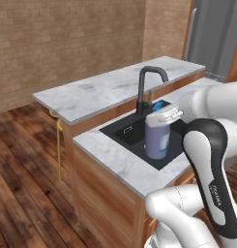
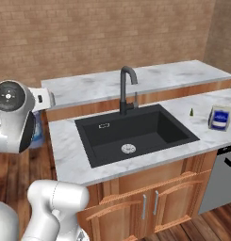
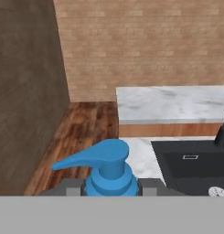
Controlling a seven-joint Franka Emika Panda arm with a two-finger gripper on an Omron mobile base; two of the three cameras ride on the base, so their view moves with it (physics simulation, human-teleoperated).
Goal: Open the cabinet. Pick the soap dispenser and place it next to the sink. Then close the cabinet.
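Observation:
My gripper (image 3: 109,185) is shut on the soap dispenser (image 1: 157,138), a lavender bottle with a pale blue label, held just under its blue collar. In the hand view its blue pump top (image 3: 106,167) rises between my two fingertips (image 3: 70,187). The bottle hangs upright in the air. The right base view shows the soap dispenser (image 2: 37,132) by the left end of the marble counter, partly behind my arm. The black sink (image 2: 136,132) lies to its right, also seen as the sink (image 1: 129,130) and the sink (image 3: 191,167). The cabinet is below the sink.
A black faucet (image 2: 126,89) stands behind the sink. A raised marble bar (image 2: 136,77) runs along the back. A small blue-and-white box (image 2: 219,117) sits on the counter at right. Low cabinet doors (image 2: 150,204) lie below; a dark panel (image 3: 26,91) stands left of the hand.

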